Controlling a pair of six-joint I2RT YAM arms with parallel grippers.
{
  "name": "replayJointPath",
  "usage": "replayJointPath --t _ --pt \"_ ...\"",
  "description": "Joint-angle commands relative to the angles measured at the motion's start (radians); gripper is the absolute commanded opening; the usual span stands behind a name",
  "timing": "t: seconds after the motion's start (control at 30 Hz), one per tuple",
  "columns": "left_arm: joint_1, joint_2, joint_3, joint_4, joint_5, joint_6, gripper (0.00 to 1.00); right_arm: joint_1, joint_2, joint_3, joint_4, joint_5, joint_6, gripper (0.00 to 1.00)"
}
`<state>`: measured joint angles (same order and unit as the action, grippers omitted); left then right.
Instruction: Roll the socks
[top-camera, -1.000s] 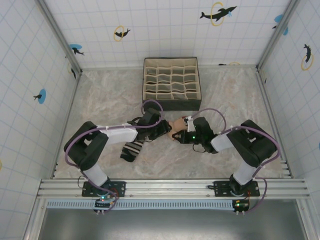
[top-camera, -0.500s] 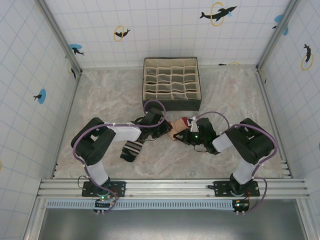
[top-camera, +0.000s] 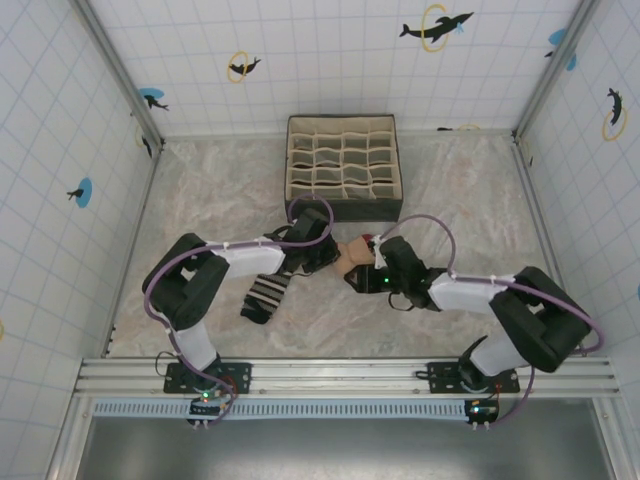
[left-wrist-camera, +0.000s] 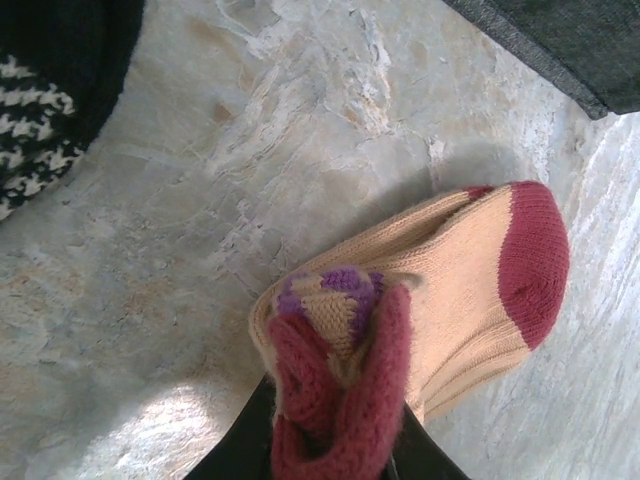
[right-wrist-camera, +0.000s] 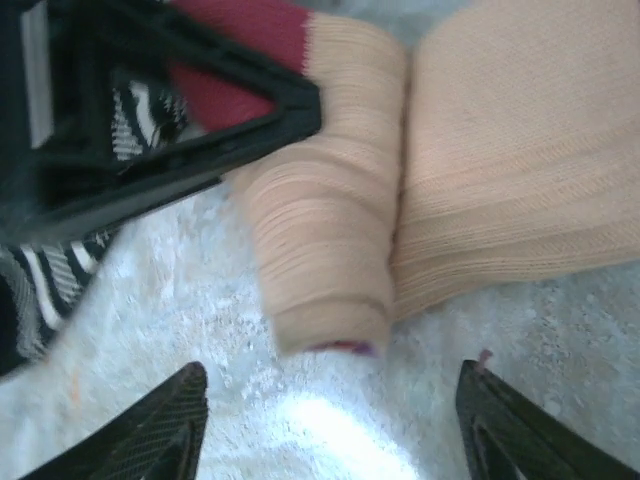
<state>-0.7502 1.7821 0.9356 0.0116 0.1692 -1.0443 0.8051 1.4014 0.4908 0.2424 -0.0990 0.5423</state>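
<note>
Looking down on the marbled table (top-camera: 200, 190), white tiled walls (top-camera: 330, 80) are hemming it in at the back and on both sides, and a metal rail (top-camera: 340, 375) is running along the near edge. Open surface is lying wide to the left and right of the arms, but the middle is getting tight. The beige gridded organiser box (top-camera: 340, 165) is sitting at the back centre, and both grippers are meeting just in front of its near wall. Dolphin stickers (top-camera: 435, 25) are dotting the walls. The tan sock (top-camera: 356, 250) is lying between the two grippers, close to the box. In the left wrist view its dark red toe is pointing away from the camera and its other end is rolled up. The left gripper (left-wrist-camera: 335, 445) is pinching that rolled end, its dark fingers (left-wrist-camera: 245, 445) pressing in on the bunched red and purple-striped cuff. The right gripper (right-wrist-camera: 330, 420) is standing wide apart. Its fingertips (right-wrist-camera: 170, 425) are spreading to either side just short of the roll, gripping nothing, with marbled surface showing between them. The striped sock (top-camera: 262, 295) is lying apart on the table, beside the left forearm and to the left of the action.
</note>
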Motion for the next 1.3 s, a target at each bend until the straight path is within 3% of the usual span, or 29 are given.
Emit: replayJointPath --t 0.0,0.2,0.43,0.77,0.83,0.9,1.0,1.07,1.1,1.27 --pt "0.009 -0.007 0.015 -0.145 0.006 0.039 0.00 0.109 -0.058 0.035 -0.119 0.320 -0.204 0.72" --pt "0.020 -0.025 0.016 -0.191 0.014 0.053 0.00 0.286 -0.024 0.030 -0.038 0.605 -0.383 0.76" --pt "0.031 -0.020 0.020 -0.203 0.061 0.062 0.00 0.424 0.152 0.083 0.133 0.886 -0.540 0.73" --pt "0.031 -0.013 0.018 -0.206 0.090 0.056 0.00 0.419 0.327 0.147 0.217 0.920 -0.570 0.64" --pt "0.031 -0.020 0.013 -0.206 0.090 0.056 0.00 0.405 0.342 0.136 0.217 0.904 -0.557 0.55" --pt "0.033 -0.026 0.006 -0.206 0.090 0.055 0.00 0.395 0.345 0.113 0.224 0.888 -0.543 0.39" --pt "0.042 -0.035 0.002 -0.205 0.093 0.056 0.19 0.373 0.328 0.077 0.210 0.840 -0.495 0.18" --pt "0.049 -0.041 0.003 -0.210 0.095 0.057 0.50 0.350 0.306 0.046 0.201 0.782 -0.460 0.11" --pt "0.053 -0.043 0.008 -0.224 0.090 0.058 0.60 0.338 0.295 0.035 0.197 0.749 -0.448 0.09" --pt "0.088 -0.076 0.032 -0.268 0.074 0.086 0.73 0.254 0.264 -0.004 0.156 0.550 -0.384 0.04"
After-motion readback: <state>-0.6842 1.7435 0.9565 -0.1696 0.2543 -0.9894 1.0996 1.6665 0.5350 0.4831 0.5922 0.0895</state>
